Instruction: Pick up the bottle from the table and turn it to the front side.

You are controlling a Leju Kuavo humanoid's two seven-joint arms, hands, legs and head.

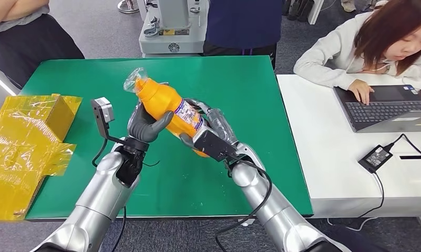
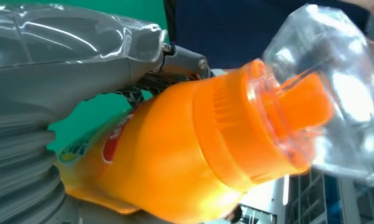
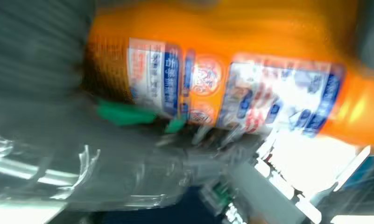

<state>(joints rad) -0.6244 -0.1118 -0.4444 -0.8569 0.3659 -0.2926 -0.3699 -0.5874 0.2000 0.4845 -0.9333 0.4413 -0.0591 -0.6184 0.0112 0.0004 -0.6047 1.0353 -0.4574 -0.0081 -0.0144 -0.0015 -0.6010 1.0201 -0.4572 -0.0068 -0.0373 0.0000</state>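
Note:
An orange bottle with a printed label and a clear plastic cap cover is lifted above the green table, tilted with its cap toward the far left. My left hand cups its upper body from below, thumb against the side. My right hand is open at the lower body near the base. The left wrist view shows the bottle close up, its orange cap inside the clear cover, beside my left hand. A blurred right wrist view shows the bottle's label.
Crumpled yellow wrapping lies at the table's left edge. A white table on the right holds a laptop and a power adapter, with a person typing. Another person stands at the far left, and a machine stands behind the table.

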